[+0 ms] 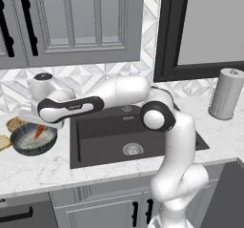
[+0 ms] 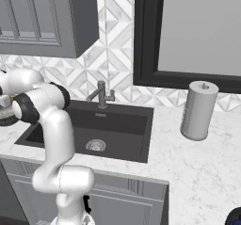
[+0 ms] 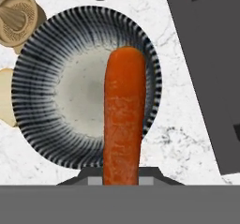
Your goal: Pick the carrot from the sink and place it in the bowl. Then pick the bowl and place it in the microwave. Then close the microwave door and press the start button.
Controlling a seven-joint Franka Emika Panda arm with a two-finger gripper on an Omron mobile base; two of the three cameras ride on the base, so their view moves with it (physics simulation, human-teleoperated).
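My gripper (image 1: 40,126) is shut on the carrot (image 1: 39,132), which hangs just above the bowl (image 1: 32,141) on the counter left of the sink (image 1: 119,136). In the hand view the orange carrot (image 3: 124,115) runs up from between my gripper's (image 3: 123,180) fingertips, over the right half of the bowl (image 3: 37,82), which is streaked dark blue-grey with a pale inside. The carrot's tip points down toward the bowl's inside. From the right base view the dark sink (image 2: 94,125) shows a round metal drain. The microwave and its door are out of view.
A small tan bowl (image 1: 14,123) and a pale piece of food (image 1: 4,142) lie beside the bowl. The faucet (image 2: 101,94) rises behind the sink, and a paper towel roll (image 1: 226,93) stands on the right counter.
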